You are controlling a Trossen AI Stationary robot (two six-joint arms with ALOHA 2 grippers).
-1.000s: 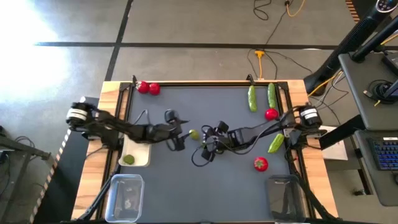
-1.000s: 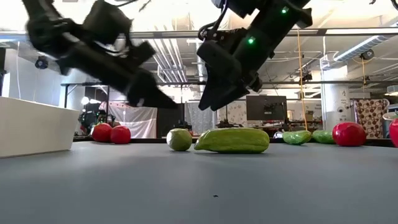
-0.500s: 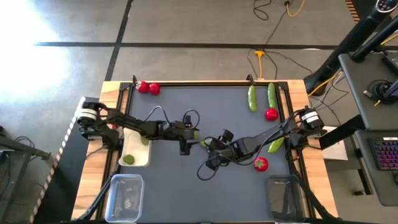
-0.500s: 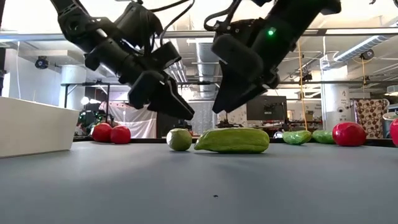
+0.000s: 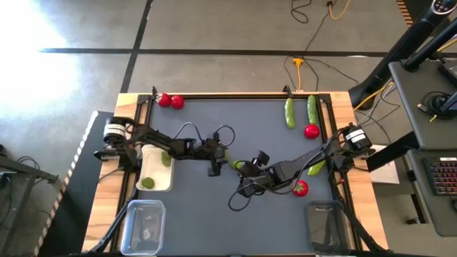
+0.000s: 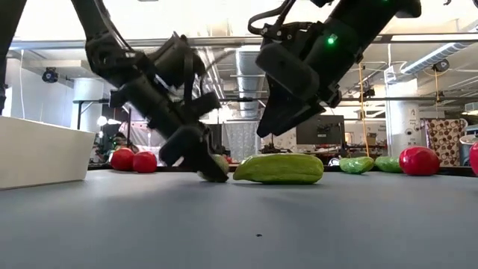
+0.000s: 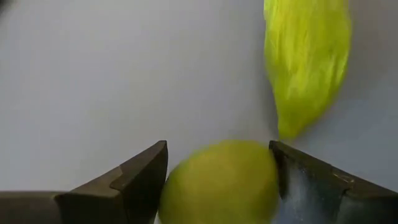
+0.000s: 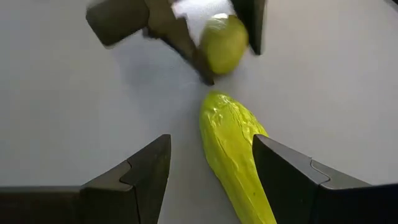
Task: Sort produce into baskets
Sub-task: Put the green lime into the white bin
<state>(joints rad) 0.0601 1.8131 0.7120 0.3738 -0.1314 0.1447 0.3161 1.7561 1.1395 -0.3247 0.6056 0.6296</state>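
Dark grey matting covers the surface (image 5: 214, 207), framed by pale wood edges. Near its middle we see a small round light-green lime-like piece (image 7: 219, 182) resting on the mat between the two dark fingers (image 7: 134, 180) of the left gripper (image 5: 223, 153); the fingers stand spread on either side of it, and we cannot tell whether they press it. Just beside the lime lies a long green cucumber-like piece (image 8: 233, 152), with the right gripper (image 8: 208, 171) hanging above it, fingers apart and empty.

Farther out, a glossy round red piece (image 5: 300, 188) sits near the right arm, another red one (image 5: 311, 130) lies toward the right edge, and two more long green pieces (image 5: 300, 111) lie by the far right corner. Two red pieces (image 5: 171, 101) rest touching at the far left corner.

On the left side we see a shallow white rectangular tray (image 5: 146, 170) holding a lime (image 5: 147, 183). A clear plastic tub stands at the near left corner and a dark one at the near right corner.
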